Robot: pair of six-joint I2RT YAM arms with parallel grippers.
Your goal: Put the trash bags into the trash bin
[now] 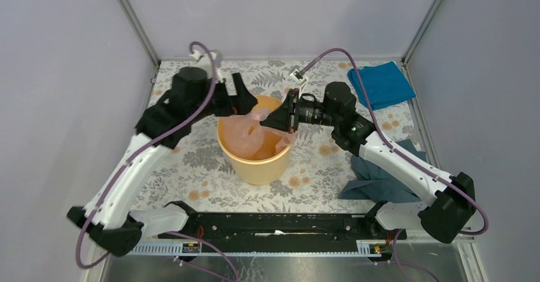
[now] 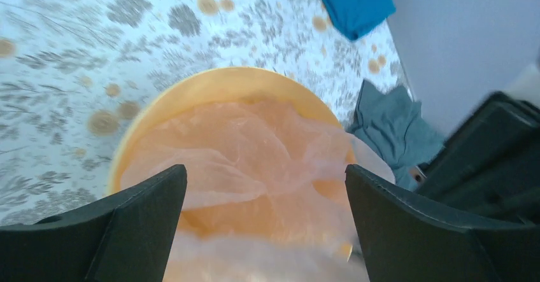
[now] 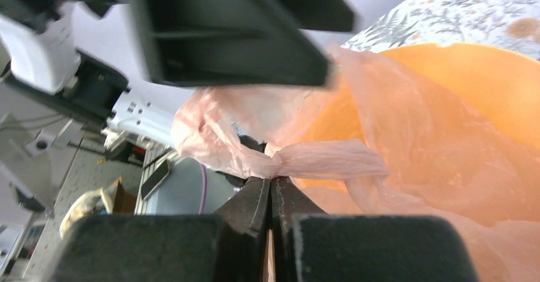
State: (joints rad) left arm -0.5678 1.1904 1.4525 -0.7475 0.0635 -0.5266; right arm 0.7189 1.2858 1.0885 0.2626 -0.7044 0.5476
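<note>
Status: trash bag (image 1: 244, 132) mostly inside trash bin (image 1: 258, 167), part draped over its rim; right tool (image 3: 271, 183) pinches a bunched fold there; left tool (image 2: 264, 186) spread wide above bin. Remaining, by judgement: release, tuck in.

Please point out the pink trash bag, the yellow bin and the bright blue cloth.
trash bag (image 2: 242, 145), left wrist view, crinkled middle.
trash bin (image 1: 258, 169), top external view, front outer wall.
blue cloth (image 1: 382, 83), top external view, its centre.

We see the thin, crinkly, translucent pale-pink trash bag (image 1: 245, 134) bunched loosely inside the upright round yellow-orange trash bin (image 1: 260, 169), one edge lapping over its rim.
</note>
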